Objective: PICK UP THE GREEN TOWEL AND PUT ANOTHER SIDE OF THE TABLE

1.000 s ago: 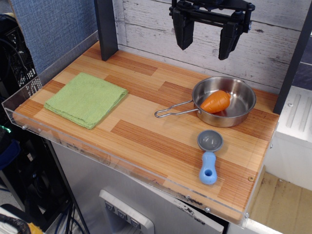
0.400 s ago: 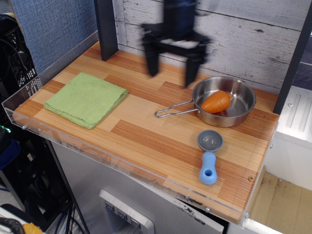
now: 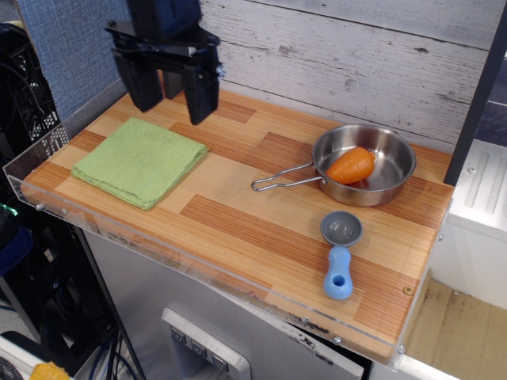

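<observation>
One green towel [image 3: 140,161] lies folded flat at the left end of the desk [image 3: 238,229], near its front-left corner. My gripper [image 3: 169,96] hangs just above the towel's far edge, jaws spread apart and holding nothing. Farther right, a steel pan [image 3: 367,166] sits near the back with an orange carrot [image 3: 350,165] inside, its wire handle pointing left. Just in front of the pan lies a blue-handled scoop [image 3: 340,250] with a grey bowl.

The green towel [image 3: 139,161], a light green woven cloth folded square, lay flat at nine o'clock on the striped wooden table [image 3: 261,229], near its acrylic-rimmed edge.
</observation>
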`<state>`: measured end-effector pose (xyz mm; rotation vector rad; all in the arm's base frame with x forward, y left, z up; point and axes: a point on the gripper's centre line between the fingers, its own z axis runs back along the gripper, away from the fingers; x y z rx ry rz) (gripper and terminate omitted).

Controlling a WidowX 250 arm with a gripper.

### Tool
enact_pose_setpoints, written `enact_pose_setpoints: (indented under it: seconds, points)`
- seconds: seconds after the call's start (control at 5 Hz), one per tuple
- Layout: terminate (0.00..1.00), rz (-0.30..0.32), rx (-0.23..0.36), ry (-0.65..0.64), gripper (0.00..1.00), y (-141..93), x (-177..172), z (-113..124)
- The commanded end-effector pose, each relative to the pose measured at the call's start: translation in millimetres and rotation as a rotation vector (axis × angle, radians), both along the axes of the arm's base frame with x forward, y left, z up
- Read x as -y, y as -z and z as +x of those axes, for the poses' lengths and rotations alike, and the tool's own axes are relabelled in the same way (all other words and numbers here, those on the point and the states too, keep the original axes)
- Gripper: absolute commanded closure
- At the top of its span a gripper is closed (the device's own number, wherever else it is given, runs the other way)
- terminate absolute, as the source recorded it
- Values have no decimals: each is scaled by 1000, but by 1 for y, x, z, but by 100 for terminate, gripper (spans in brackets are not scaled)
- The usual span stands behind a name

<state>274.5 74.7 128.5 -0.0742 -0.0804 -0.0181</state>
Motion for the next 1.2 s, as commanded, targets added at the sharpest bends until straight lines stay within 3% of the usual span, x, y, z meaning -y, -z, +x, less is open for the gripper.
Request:
enact_pose_setpoints:
  seconds: [0.0, 0.2, 0.6, 1.0]
  points:
    - [0, 138, 16, -104, 0, 0, -45, 5]
    - [0, 167, -11, -132, 0, 12, -66, 9]
    - [0, 150, -61, -141, 0, 45, -94, 11]
    - [0, 129, -74, -66, 0, 69, -99, 17]
